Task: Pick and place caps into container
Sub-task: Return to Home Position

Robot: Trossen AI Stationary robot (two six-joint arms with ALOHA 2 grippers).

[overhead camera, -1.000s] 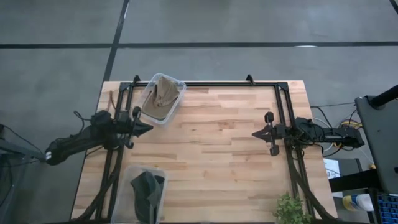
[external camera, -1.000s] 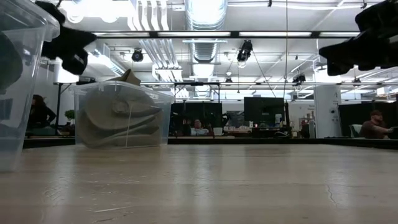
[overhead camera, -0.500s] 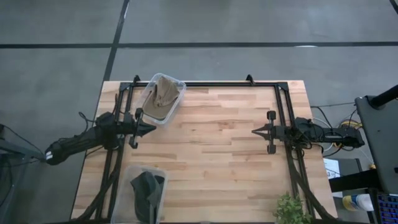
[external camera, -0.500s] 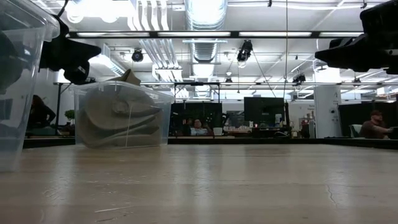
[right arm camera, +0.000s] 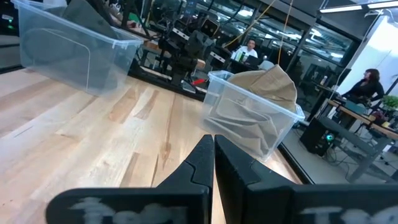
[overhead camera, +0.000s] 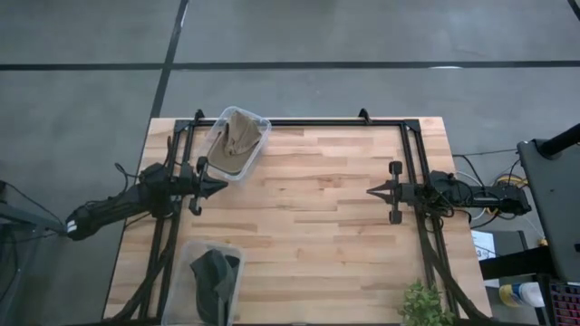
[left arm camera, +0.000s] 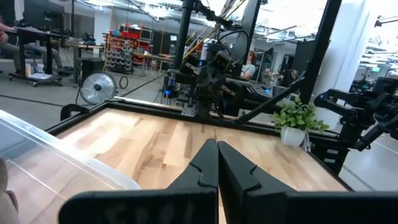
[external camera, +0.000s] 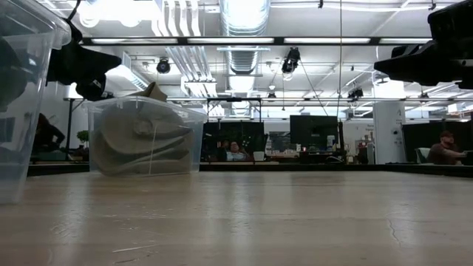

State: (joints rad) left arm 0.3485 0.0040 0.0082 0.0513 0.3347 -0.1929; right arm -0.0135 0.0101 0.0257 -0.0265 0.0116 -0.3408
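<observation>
Tan caps (overhead camera: 236, 140) fill a clear bin (overhead camera: 256, 154) at the table's far left; the low view shows them (external camera: 140, 140) through its wall, and the right wrist view shows them (right arm camera: 255, 102) piled above the rim. Dark olive caps (overhead camera: 214, 276) lie in a second clear bin (overhead camera: 192, 256) at the near left edge. My left gripper (overhead camera: 222, 186) hovers shut above the table just near of the tan bin, pointing right. My right gripper (overhead camera: 370, 192) hovers shut at the right side, pointing left. Neither holds anything.
A black frame (overhead camera: 299, 122) runs along the table's far edge and down both sides. A small green plant (overhead camera: 421, 306) stands at the near right corner. The bare wooden table (overhead camera: 308, 208) lies between the two grippers. People sit in the room beyond.
My left gripper has sunk a little, then held still. My right gripper has turned a little in place and settled. The bins and caps have not moved.
</observation>
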